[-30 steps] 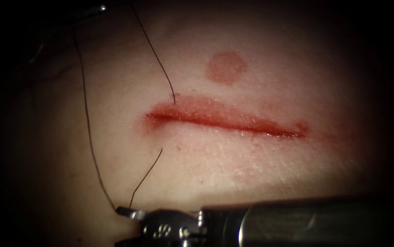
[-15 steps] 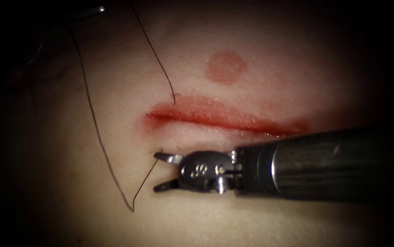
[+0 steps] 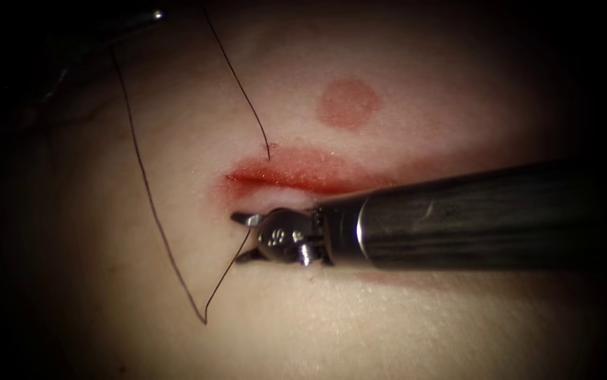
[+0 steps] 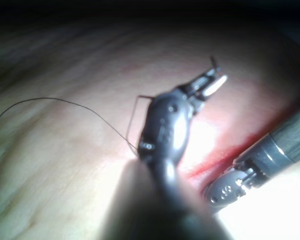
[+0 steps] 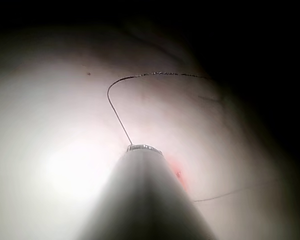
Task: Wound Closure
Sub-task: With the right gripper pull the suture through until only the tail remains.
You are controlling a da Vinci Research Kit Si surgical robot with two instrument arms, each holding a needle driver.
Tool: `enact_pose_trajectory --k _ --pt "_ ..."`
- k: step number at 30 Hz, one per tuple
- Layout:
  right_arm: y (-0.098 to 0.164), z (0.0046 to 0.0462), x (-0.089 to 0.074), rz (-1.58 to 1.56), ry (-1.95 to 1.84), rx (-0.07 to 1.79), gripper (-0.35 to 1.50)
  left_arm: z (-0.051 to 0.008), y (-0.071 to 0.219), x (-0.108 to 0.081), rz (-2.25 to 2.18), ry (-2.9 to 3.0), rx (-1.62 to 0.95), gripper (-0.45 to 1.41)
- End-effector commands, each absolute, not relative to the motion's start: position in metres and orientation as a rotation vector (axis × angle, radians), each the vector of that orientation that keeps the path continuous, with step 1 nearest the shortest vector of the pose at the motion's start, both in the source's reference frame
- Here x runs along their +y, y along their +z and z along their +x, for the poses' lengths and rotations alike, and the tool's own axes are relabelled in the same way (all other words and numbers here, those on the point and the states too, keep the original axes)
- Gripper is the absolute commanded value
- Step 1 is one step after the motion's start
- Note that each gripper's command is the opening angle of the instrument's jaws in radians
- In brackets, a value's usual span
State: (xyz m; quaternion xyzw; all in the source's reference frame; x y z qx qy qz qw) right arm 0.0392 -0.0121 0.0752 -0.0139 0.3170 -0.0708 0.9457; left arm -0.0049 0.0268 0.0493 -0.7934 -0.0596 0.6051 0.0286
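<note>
Thread runs between the spread jaws of the right pincer, just below the left end of the cut; it grips nothing. Left pincer looks closed on the needle. I think a hard tug could rip the thread out of the soft, wet tissue, and there is little room by the cut

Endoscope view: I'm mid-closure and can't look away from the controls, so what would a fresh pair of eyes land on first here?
First, the right tool: its dark shaft crosses from the right over the cut, and its open jaws straddle the thread just below the cut's left end. Next, the thread itself, running up from the cut's upper lip and sweeping down the left side to a sharp bend. In the left wrist view, the left tool has its jaws closed on the needle.
</note>
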Motion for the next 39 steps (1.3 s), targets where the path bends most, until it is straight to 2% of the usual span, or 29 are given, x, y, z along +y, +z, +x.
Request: enact_pose_trajectory --k 1,2,3,14,30,31,32,33,34,35,36,37,39 --pt "0.077 0.0397 -0.013 0.014 -0.162 0.638 0.91 -0.0054 0.05 0.027 -2.45 1.866 -0.184 -0.35" --pt "0.077 0.0397 -0.013 0.035 -0.172 0.638 0.49 -0.0054 0.05 0.027 -2.45 1.866 -0.185 -0.35" --pt "0.077 0.0395 -0.013 0.071 -0.187 0.637 -0.35 -0.0053 0.05 0.027 -2.45 1.866 -0.185 -0.35" --pt "0.067 0.0375 -0.018 0.082 -0.183 0.651 -0.35 -0.0053 0.05 0.027 -2.451 1.865 -0.186 -0.35" --pt "0.05 0.0406 -0.028 0.241 -0.219 0.696 -0.35 -0.0053 0.05 0.027 -2.448 1.869 -0.198 -0.35" --pt "0.05 0.0407 -0.027 0.243 -0.216 0.696 0.05 -0.0053 0.05 0.027 -2.448 1.869 -0.198 -0.35" --pt "0.05 0.0406 -0.027 0.234 -0.207 0.708 0.57 -0.0053 0.05 0.027 -2.448 1.869 -0.198 -0.35" --pt "0.05 0.0406 -0.027 0.234 -0.207 0.708 0.57 -0.0053 0.05 0.027 -2.448 1.869 -0.198 -0.35" --pt "0.05 0.0403 -0.026 0.196 -0.179 0.741 1.28 -0.0053 0.05 0.027 -2.448 1.872 -0.2 -0.35" --pt "0.05 0.0401 -0.025 0.188 -0.17 0.754 1.38 -0.0053 0.05 0.027 -2.448 1.872 -0.2 -0.35" --pt "0.05 0.0401 -0.025 0.188 -0.17 0.754 1.38 -0.0053 0.05 0.027 -2.448 1.872 -0.2 -0.35" --pt "0.05 0.0393 -0.024 0.185 -0.156 0.76 1.46 -0.0053 0.05 0.027 -2.448 1.876 -0.203 -0.35" --pt "0.05 0.0384 -0.023 0.185 -0.166 0.759 1.46 -0.0053 0.05 0.027 -2.448 1.876 -0.202 -0.35"
